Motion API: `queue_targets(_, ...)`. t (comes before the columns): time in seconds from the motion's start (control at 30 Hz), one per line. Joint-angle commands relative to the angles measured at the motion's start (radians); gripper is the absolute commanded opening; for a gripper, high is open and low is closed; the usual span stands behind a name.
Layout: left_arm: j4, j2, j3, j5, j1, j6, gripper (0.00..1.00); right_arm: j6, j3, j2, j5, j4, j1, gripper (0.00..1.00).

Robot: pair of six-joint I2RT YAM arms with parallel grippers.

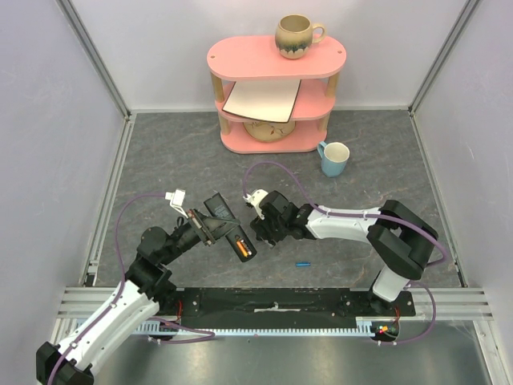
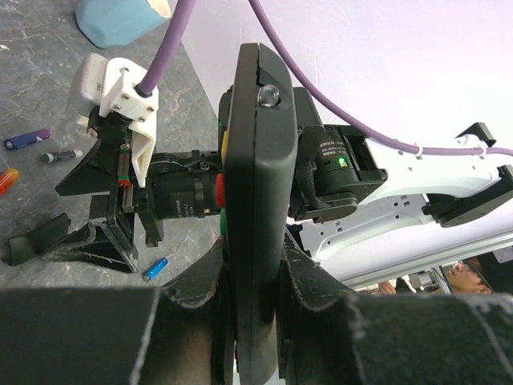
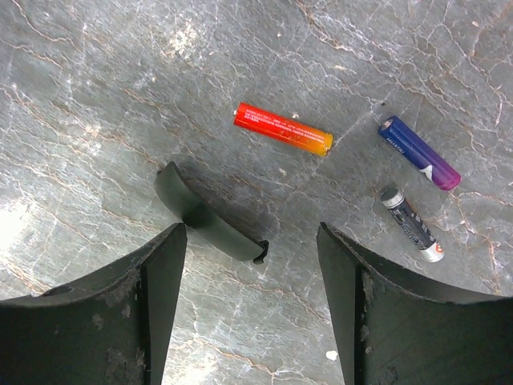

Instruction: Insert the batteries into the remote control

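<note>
My left gripper [image 2: 255, 321] is shut on the black remote control [image 2: 256, 184] and holds it edge-on above the table; it also shows in the top view [image 1: 220, 211], with the gripper [image 1: 205, 228] to its left. My right gripper [image 3: 252, 241] is open and empty, pointing down over the table [image 1: 258, 235]. Beyond its fingers lie a red-orange battery [image 3: 282, 128], a blue-purple battery [image 3: 419, 152] and a dark battery [image 3: 410, 224]. A curved black battery cover [image 3: 207, 216] lies by its left finger. A small blue battery [image 1: 302, 263] lies apart to the right.
A pink shelf [image 1: 272, 58] with a mug, a board and a bowl stands at the back. A light-blue mug [image 1: 334, 158] stands in front of it. White walls and metal rails enclose the grey table [image 1: 176, 160].
</note>
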Motion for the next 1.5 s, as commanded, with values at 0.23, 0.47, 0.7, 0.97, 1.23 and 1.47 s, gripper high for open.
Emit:
queue_targets(0.23, 0.051, 0.012, -0.002, -0.006, 0.008, 0.019, 0.02, 0.056, -0.026, -0.055, 0.014, 0.056, 0.006, 0.73)
queue_targets(0.47, 0.065, 0.026, -0.001, -0.003, 0.008, 0.018, 0.02, 0.119, -0.040, -0.156, 0.044, 0.046, 0.006, 0.84)
queue_targets(0.7, 0.070, 0.023, 0.001, -0.003, 0.008, 0.015, 0.02, 0.319, -0.045, -0.204, 0.060, 0.031, 0.006, 0.83)
queue_targets(0.97, 0.070, 0.030, 0.004, -0.008, 0.008, 0.007, 0.02, 0.616, 0.018, -0.104, 0.229, -0.088, 0.071, 0.80)
queue_targets(1.23, 0.065, 0.029, 0.005, 0.003, 0.008, 0.006, 0.02, 0.736, 0.065, -0.023, 0.353, -0.162, 0.141, 0.84)
queue_targets(1.47, 0.064, 0.018, 0.010, 0.007, 0.008, 0.005, 0.02, 0.752, 0.115, 0.061, 0.394, -0.167, 0.149, 0.86)
